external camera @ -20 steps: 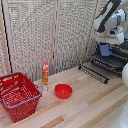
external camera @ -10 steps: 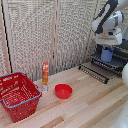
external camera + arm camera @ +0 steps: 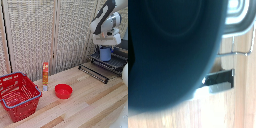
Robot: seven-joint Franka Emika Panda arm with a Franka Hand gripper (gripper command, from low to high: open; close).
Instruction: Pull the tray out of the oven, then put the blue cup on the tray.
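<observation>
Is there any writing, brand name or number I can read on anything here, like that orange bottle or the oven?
No text can be read in either view.
Orange bottle: it has a label area, but it is too small and blurred to read.
Oven: no legible brand or numbers.
Red basket, red bowl, blue cup: no markings seen.

Setting: staged kitchen mock-up in a robot lab. Evidence: pale wooden tabletop (image 3: pixel 95 102); folding lattice screen (image 3: pixel 50 35) as backdrop; black toaster oven (image 3: pixel 119 55) with tray (image 3: pixel 94 73) drawn out; red mesh basket (image 3: pixel 18 95), red bowl (image 3: pixel 63 91), orange bottle (image 3: pixel 45 75); white robot arm (image 3: pixel 106 22) overhead.
</observation>
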